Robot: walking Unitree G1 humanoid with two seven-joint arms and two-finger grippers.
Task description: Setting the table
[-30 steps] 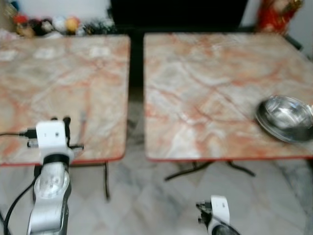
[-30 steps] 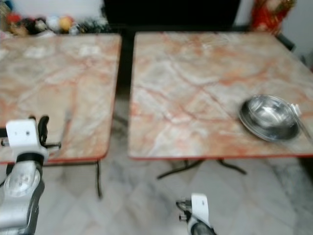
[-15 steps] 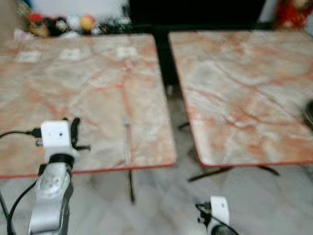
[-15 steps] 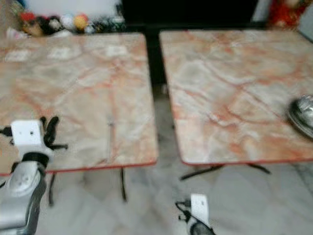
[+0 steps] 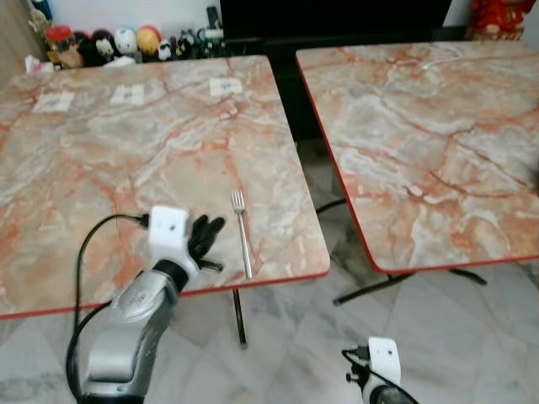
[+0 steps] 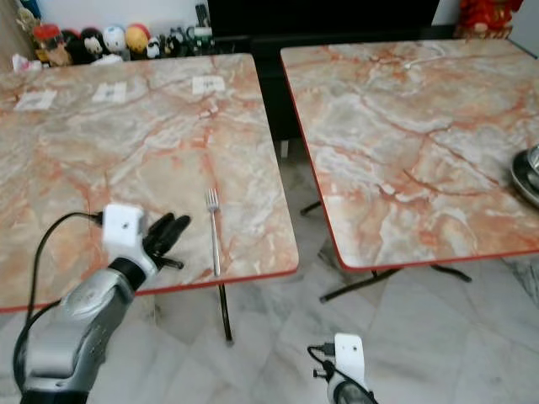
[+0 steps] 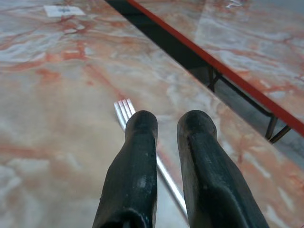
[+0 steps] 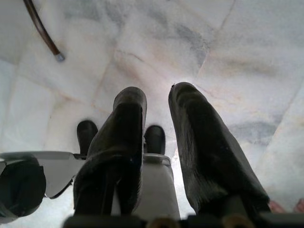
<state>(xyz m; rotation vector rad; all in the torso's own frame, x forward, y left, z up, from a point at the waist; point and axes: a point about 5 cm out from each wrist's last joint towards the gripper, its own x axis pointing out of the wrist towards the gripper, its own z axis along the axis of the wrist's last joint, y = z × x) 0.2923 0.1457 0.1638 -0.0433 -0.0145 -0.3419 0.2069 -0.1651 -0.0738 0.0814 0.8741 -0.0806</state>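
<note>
Tables first: two marble-patterned tops with red edges stand before me, a dark gap between them. Of these, the left table (image 5: 101,160) is the nearer one to my working arm, and the right table (image 5: 438,143) lies at about 2 o'clock from it, well apart from my grippers. Below both I see a pale marble floor (image 5: 286,337) and the thin black legs of the tables.

At 12 o'clock, beyond the far edge of the left table, a row of small colourful figurines (image 5: 101,42) stands by the wall. Three small white paper cards (image 5: 128,93) lie on the far part of the left table. On the right table, at its 3 o'clock edge in the right eye view, a part of a metal bowl (image 6: 529,172) shows.

My left gripper (image 5: 207,234) hovers over the near edge of the left table, at about 6 o'clock of that top. Its two black fingers (image 7: 137,166) stand with a narrow gap between them and hold nothing. My right gripper (image 8: 156,142) hangs idle low over the floor, its fingers also a little apart and empty.

The fork (image 5: 242,231) lies flat on the left table, near the 5 o'clock corner, just beside my left gripper at its 3 o'clock side. Its tines point to 12 o'clock and its handle reaches almost to the red near edge. In the left wrist view the tines (image 7: 124,110) show just past my fingertips, and the handle runs under them; whether they touch it I cannot tell.
</note>
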